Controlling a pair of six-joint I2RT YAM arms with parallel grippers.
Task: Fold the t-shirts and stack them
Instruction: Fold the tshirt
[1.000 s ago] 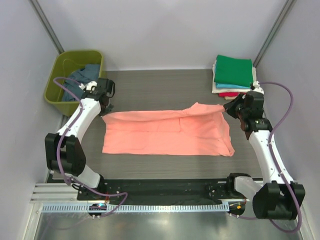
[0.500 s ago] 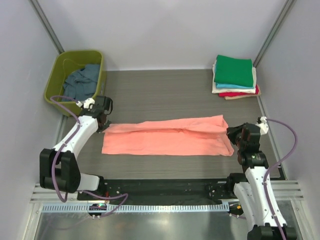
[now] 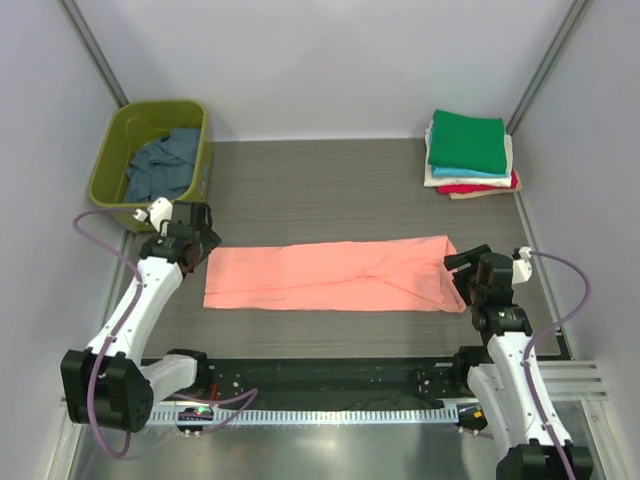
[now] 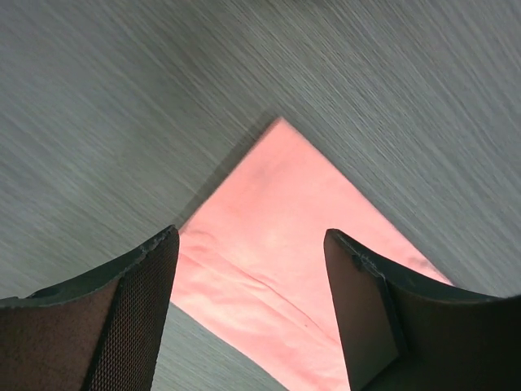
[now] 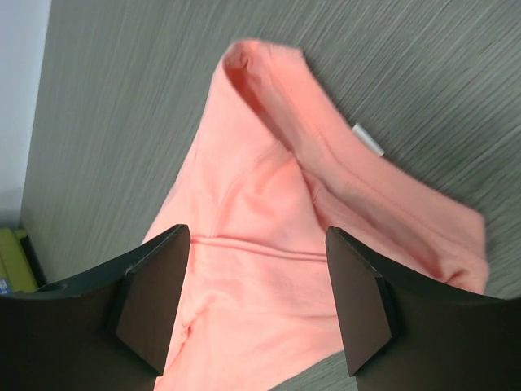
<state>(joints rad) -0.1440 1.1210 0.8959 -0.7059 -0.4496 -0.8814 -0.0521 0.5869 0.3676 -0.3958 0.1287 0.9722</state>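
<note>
Salmon-pink t-shirt (image 3: 330,275) flat on table (image 3: 330,185); olive tub (image 3: 160,104) holds slate-blue t-shirt (image 3: 160,168); left fingers (image 4: 122,318), right fingers (image 5: 146,293) apart

Bits you can't really make out
Left wrist view: table (image 4: 122,98) is smeared into streaks, and the pink shirt (image 4: 285,244) runs off the bottom edge behind the fingers (image 4: 130,318). Right wrist view only catches a sliver of the tub (image 5: 10,265). From above, the green shirt (image 3: 466,140) lies on top, so just the edges of the lower shirts (image 3: 472,184) peek out.
</note>
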